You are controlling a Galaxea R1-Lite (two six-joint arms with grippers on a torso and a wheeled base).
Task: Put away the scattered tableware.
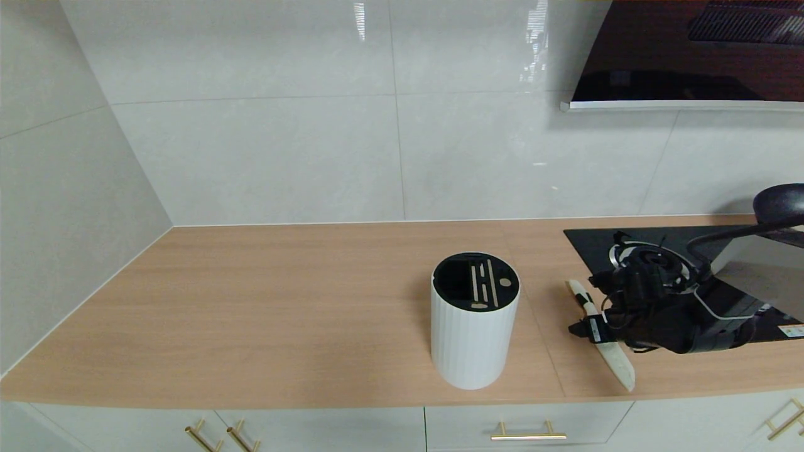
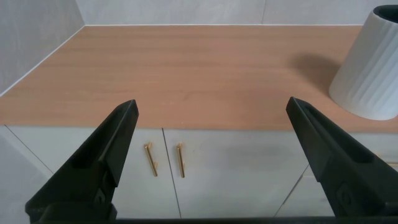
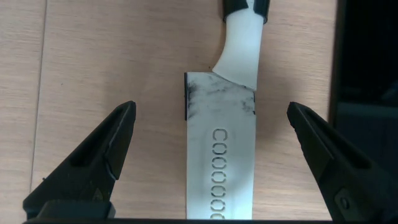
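A white knife (image 1: 619, 367) lies flat on the wooden counter (image 1: 282, 301), right of a white ribbed holder (image 1: 474, 339) whose black top has slots. My right gripper (image 1: 597, 314) hovers low over the knife's middle. In the right wrist view it (image 3: 210, 124) is open, one finger on each side of the blade (image 3: 221, 155) near where the handle starts, without touching it. My left gripper (image 2: 211, 112) is open and holds nothing; it is held level in front of the counter, with the holder (image 2: 367, 68) off to one side.
A black cooktop (image 1: 597, 242) with a burner sits at the right, close to the knife. A dark range hood (image 1: 691, 56) hangs on the tiled wall above it. Cabinet doors with gold handles (image 2: 165, 158) run below the counter.
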